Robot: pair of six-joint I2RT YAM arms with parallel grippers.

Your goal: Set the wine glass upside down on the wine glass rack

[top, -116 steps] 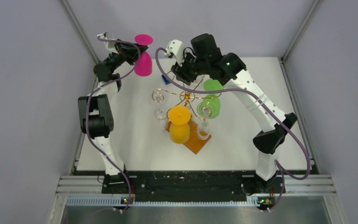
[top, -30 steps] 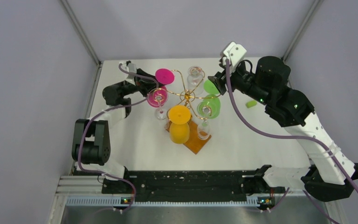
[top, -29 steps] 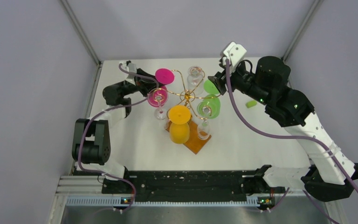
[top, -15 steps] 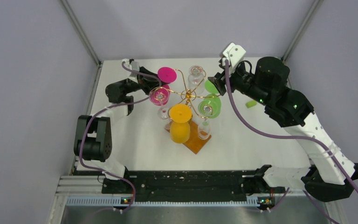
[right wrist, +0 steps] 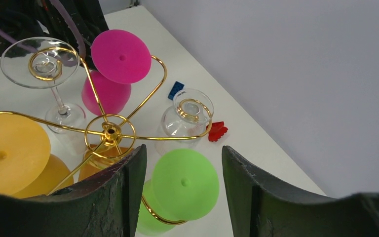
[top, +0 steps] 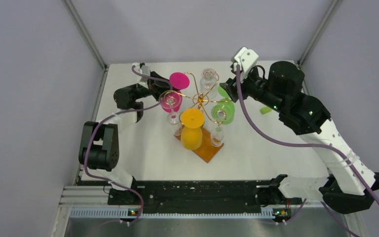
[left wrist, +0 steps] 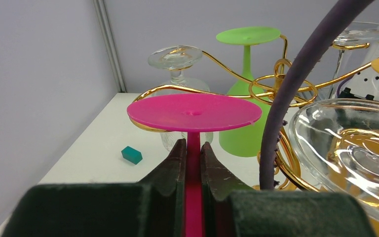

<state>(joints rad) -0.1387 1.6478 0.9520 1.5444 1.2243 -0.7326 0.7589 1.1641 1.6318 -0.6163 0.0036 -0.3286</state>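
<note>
The gold wire rack stands on its orange-brown base mid-table. My left gripper is shut on the stem of an upside-down pink wine glass, whose foot lies over a gold scroll arm. Its stem shows between the fingers in the left wrist view. My right gripper is open above the green glass, which hangs on the rack. The pink glass also shows in the right wrist view.
Yellow, green and several clear glasses hang on the rack. A teal block, a blue block and a red piece lie on the table at the back. A green block lies right.
My left gripper has carried the pink glass rightward, from clear of the rack to one of its scroll arms. My right arm has swung from over the rack to its right side.
</note>
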